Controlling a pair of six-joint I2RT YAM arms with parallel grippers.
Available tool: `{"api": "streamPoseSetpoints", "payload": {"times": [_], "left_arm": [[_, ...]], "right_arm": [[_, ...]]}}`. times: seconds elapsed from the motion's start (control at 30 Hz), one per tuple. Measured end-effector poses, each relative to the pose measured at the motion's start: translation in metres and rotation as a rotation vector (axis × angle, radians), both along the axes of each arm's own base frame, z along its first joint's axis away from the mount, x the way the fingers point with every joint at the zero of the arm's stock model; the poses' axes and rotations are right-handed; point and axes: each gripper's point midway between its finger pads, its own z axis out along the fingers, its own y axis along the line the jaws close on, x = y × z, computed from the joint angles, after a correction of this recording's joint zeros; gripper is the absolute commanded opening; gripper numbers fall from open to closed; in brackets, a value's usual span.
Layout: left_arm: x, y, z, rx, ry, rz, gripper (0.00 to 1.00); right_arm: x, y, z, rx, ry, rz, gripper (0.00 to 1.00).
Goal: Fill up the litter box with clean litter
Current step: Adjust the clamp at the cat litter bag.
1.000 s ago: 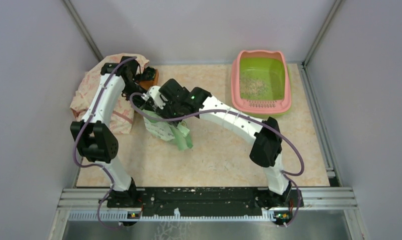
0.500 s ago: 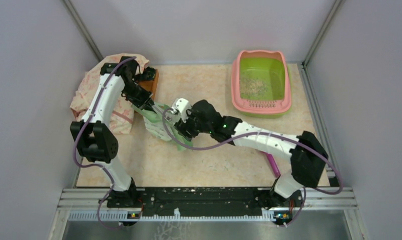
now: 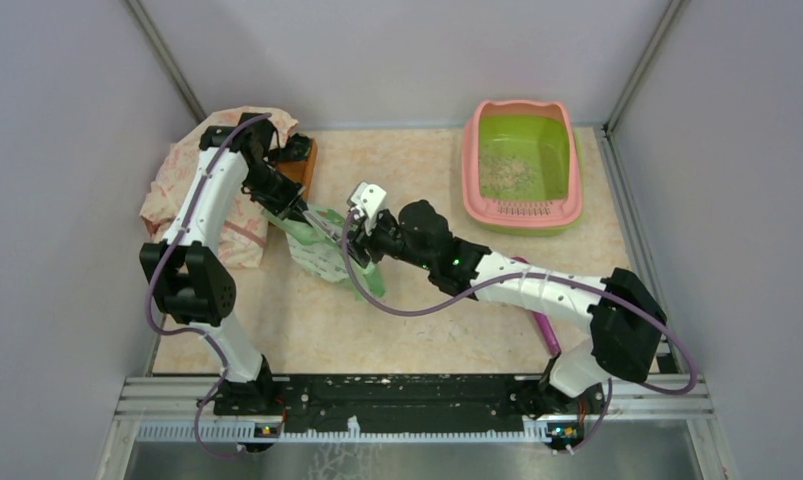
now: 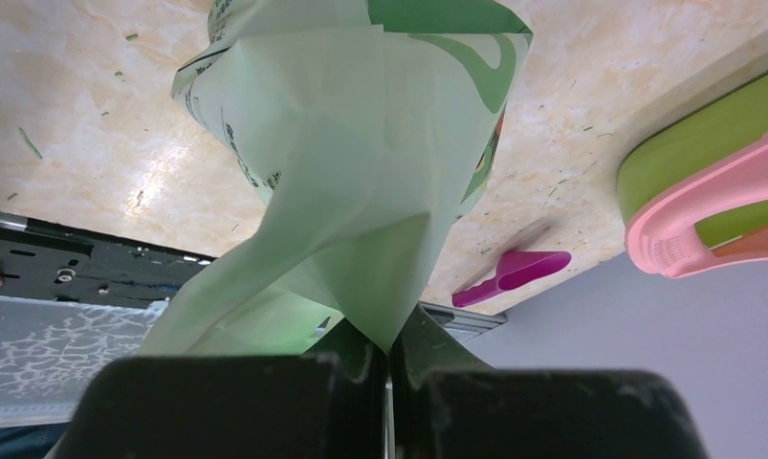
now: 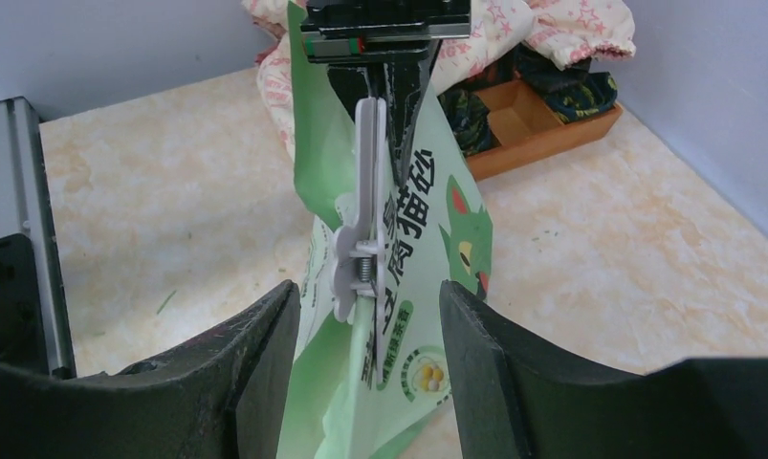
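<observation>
**Mia:** What did the litter box (image 3: 522, 165) look like?

**Tom:** It was a plastic tray with round corners. The rim was pink and the inside was lime green. It had a pink ledge with slots at its near end. It sat at the far right of the table (image 3: 307, 330). A thin patch of clean litter (image 3: 505, 175), pale and crumbly, lay on its green floor.

**Mia:** And the bag?

**Tom:** The green bag (image 3: 322, 250) was thin, smooth and crinkled, with printing on it. It stood left of the middle, well apart from the box. A white plastic clip (image 5: 359, 229) with a little spring sat on its top part.

**Mia:** What about the pincers?

**Tom:** The left pincer (image 4: 389, 349) was pressed together, pinching the top fold of the bag. The right pincer (image 5: 365, 325) was spread, with the bag and clip between its black fingers (image 5: 255, 354). I could not tell if they touched the bag.

**Mia:** Anything else?

**Tom:** A purple scoop (image 4: 509, 275) lay flat at the near right. A brown wooden tray (image 5: 542, 129) and a bunched, patterned cloth (image 3: 177, 195) were at the far left.
</observation>
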Motion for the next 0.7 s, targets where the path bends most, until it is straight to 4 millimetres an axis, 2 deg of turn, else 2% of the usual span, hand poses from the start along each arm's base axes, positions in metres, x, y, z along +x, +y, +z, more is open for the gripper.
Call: {"api": "streamPoseSetpoints", "payload": {"times": [0.1,0.37,0.7], "left_arm": [[0.0,0.0,0.0,-0.002,0.002,0.0,0.0],[0.0,0.0,0.0,-0.005,0.002,0.001,0.0],[0.0,0.001,0.0,-0.013,0.005,0.004,0.0]], "right_arm": [[-0.001,0.006,0.0,0.013,-0.006,0.012,0.55],[-0.005,0.021,-0.023,-0.018,0.012,0.032,0.55],[0.002,0.026,-0.029,-0.022,0.004,-0.005,0.51]]}}
